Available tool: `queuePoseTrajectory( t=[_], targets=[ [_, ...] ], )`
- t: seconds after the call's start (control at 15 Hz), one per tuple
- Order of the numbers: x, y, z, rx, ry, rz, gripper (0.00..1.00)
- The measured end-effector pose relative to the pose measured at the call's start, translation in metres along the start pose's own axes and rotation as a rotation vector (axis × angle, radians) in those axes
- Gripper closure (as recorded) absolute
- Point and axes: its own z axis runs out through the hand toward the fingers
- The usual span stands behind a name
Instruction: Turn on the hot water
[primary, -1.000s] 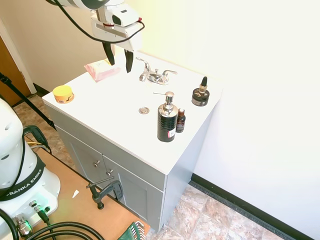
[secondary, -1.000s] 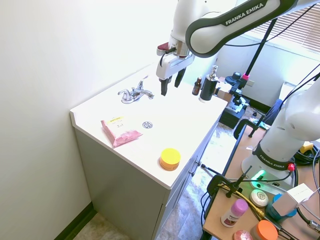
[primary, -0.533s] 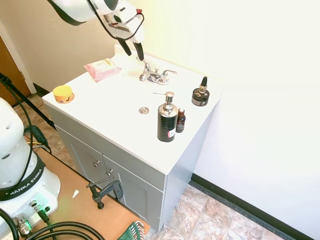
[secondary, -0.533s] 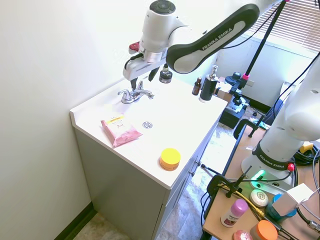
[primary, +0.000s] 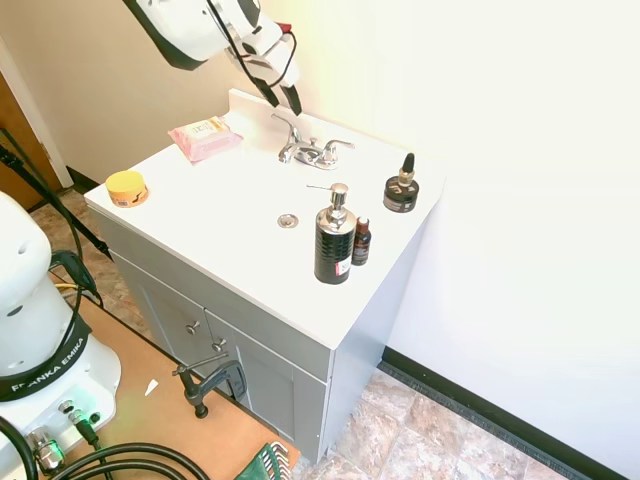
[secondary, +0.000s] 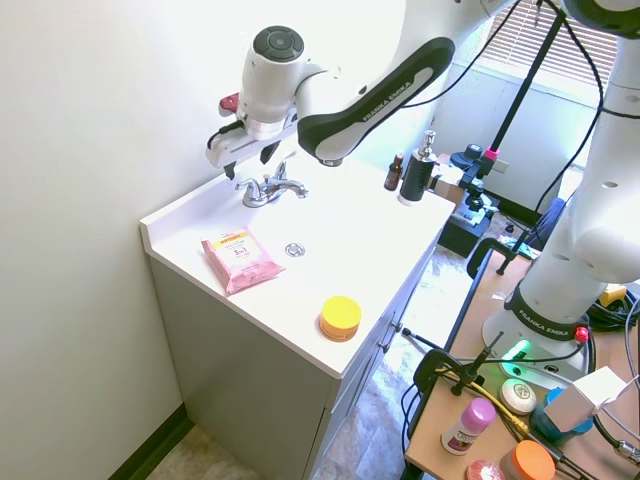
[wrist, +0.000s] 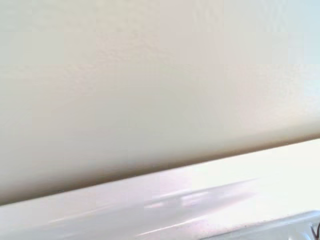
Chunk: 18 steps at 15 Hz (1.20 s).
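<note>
Fingers: my two dark fingers (primary: 283, 93) were spread a little and held nothing. They pointed down at a slant, just above the tap and close to the wall.

Why I held them there: I think I tipped the hand that way so one finger could hook or push a lever. The hand sat above the lever on the side of the pink pack, so I guess that was the hot one. I could not see any mark to be sure.

Tap: the small shiny tap (primary: 309, 150) stood at the back of the white sink counter (primary: 250, 250), near the wall. It had a curved spout and two thin levers that looked the same. Both levers lay low, and the fingers touched neither.

Water: I saw no water coming out, so the job was not done yet.

Wrist view: it showed only the plain wall (wrist: 160, 75) and the pale back edge of the counter, all blurry.

Other things: the pink pack (primary: 204, 137) and the black soap pump (primary: 334, 238) sat well apart from the tap, out of my way.
</note>
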Motion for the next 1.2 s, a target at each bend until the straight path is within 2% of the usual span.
queuePoseTrajectory(
  t=[0.27,0.6,0.87,1.07,1.2],
  targets=[
    [0.004,-0.001,0.009,-0.033,0.006,0.007,0.0],
    [0.01,0.01,0.013,-0.162,-0.046,-0.039,0.0],
    [0.014,0.024,0.009,-0.295,-0.072,-0.084,0.0],
    [0.023,0.028,0.007,-0.314,-0.053,-0.083,0.0],
    [0.025,0.032,0.0,-0.331,-0.131,-0.1,0.0]
  ],
)
